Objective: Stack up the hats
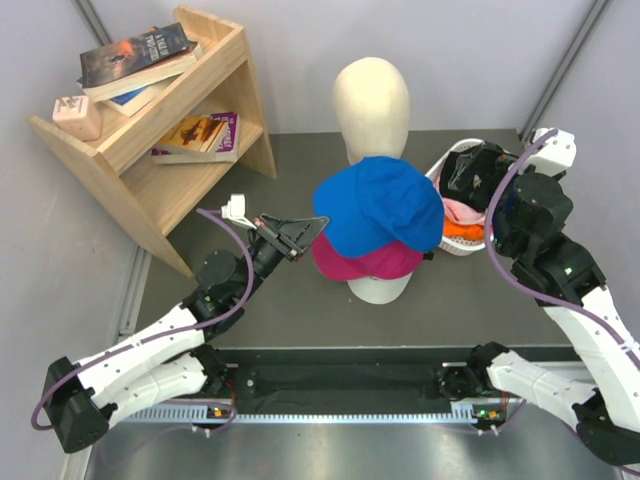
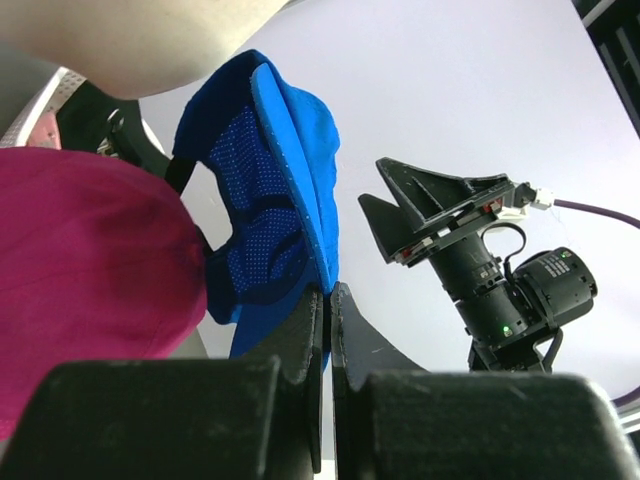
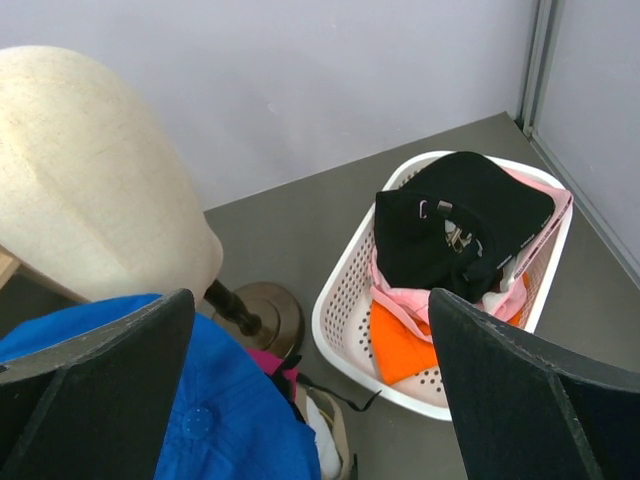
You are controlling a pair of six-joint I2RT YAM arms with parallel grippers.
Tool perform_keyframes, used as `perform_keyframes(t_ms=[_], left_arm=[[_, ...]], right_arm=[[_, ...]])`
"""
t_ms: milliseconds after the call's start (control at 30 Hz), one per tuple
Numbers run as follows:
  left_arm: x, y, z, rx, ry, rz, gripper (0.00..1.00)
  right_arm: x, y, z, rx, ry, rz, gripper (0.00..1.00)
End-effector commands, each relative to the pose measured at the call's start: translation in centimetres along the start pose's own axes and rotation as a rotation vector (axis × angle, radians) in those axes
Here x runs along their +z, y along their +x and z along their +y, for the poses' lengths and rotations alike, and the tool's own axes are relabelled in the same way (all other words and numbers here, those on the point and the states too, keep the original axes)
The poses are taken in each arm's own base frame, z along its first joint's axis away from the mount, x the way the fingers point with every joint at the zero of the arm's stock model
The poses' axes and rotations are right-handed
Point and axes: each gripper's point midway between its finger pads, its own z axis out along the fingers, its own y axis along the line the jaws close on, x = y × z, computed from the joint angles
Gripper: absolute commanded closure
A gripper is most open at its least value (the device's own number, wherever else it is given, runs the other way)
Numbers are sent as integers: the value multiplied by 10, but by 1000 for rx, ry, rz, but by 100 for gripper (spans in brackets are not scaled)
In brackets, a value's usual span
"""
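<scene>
A black cap (image 3: 460, 225) tops a pink cap (image 3: 398, 298) and orange hat (image 3: 400, 348) inside the white basket (image 3: 332, 305).

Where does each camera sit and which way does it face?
Top external: above and behind the arms, looking down at the table; both arms show.
Left wrist: on the left arm, looking along the shut left end effector pinching the blue cap's brim.
Right wrist: on the right arm, looking down at the white basket between the open right end effector's fingers.
All share the blue cap.

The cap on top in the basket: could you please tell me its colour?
The cap is black, seen best in the right wrist view.
</scene>
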Motion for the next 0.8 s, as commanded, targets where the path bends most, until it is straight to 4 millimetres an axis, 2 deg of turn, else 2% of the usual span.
perform_keyframes(t_ms=[0, 200, 367, 533, 600, 767], left_arm=[[-7, -11, -11, -10, 28, -37, 100], [-14, -10, 16, -16, -46, -25, 100], [-25, -9, 46, -32, -106, -21, 100], [-32, -7, 67, -62, -139, -8, 100], [-35, -9, 69, -74, -137, -12, 100], [-44, -7, 90, -102, -179, -12, 100]], right_arm=[[3, -1, 1, 18, -3, -13, 0], [4, 6, 1, 13, -3, -3, 0], [7, 16, 3, 2, -14, 20, 0], [11, 38, 10, -14, -56, 67, 0], [13, 49, 11, -23, -61, 88, 0], [14, 66, 9, -33, -64, 117, 0]])
